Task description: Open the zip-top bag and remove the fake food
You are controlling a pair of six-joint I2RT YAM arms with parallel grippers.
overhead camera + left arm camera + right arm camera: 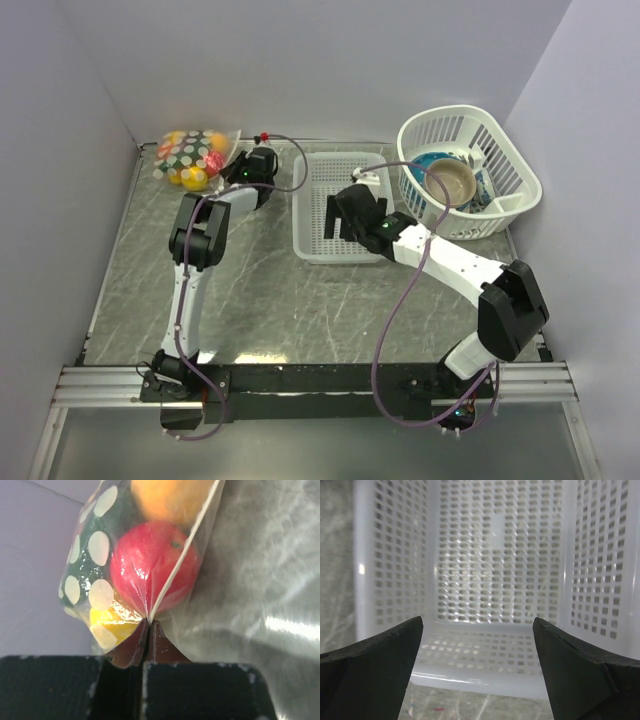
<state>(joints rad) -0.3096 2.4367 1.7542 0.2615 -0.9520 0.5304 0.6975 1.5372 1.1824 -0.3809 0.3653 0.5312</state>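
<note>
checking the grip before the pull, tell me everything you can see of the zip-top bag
The zip-top bag is clear, floppy plastic printed with white polka dots, bulging with the fake food inside: red, orange and yellow pieces show through. It lies in the far left corner of the table. The left end effector is shut on a thin seam of it.

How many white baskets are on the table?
2. One flat basket sits in the middle of the table. One rounder basket sits at the far right corner with a bowl inside. No other basket shows, and none seems hidden.
</note>
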